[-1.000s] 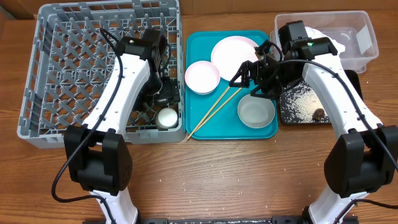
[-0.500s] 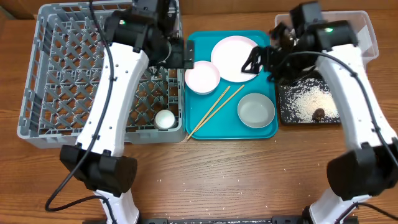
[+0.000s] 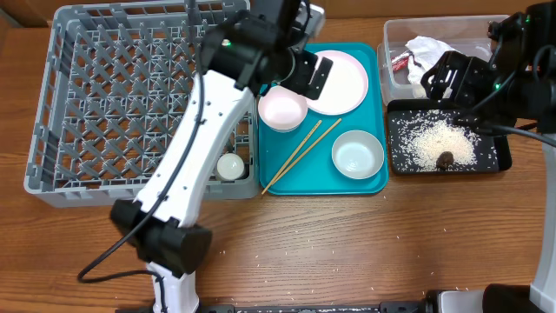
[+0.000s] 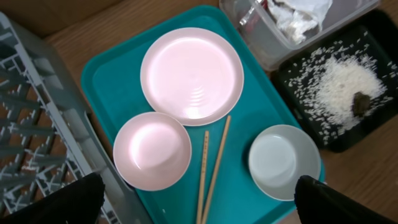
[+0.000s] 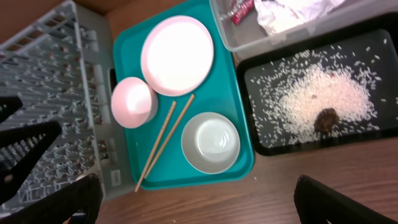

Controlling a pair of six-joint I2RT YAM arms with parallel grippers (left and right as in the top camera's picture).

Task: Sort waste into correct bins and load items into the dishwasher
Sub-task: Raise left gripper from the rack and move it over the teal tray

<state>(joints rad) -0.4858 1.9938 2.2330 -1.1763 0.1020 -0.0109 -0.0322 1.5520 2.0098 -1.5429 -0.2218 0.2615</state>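
Note:
The white plate [image 3: 343, 83], two white bowls [image 3: 282, 109] [image 3: 357, 154] and the chopsticks [image 3: 300, 156] lie on the teal tray [image 3: 365, 181]. The small cup [image 3: 231, 165] stands in the grey dish rack [image 3: 104, 96]. The napkin [image 3: 434, 50] and the wrapper [image 3: 400, 61] are in the clear tub [image 3: 491, 35]. Rice [image 3: 439, 139] and the brown lump [image 3: 445, 159] are in the black tray [image 3: 499, 163]. My left gripper [image 4: 199, 205] is open and empty, high over the teal tray. My right gripper [image 5: 199, 202] is open and empty, high by the bins.
The rack fills the table's left side and the teal tray touches its right wall. A few rice grains lie on the wooden table [image 3: 287, 235] in front. The tub and the black tray sit at the right edge.
My left gripper has left the rack, where the cup stays, and swung right over the teal tray. My right gripper has risen and pulled back right from the tray toward the bins.

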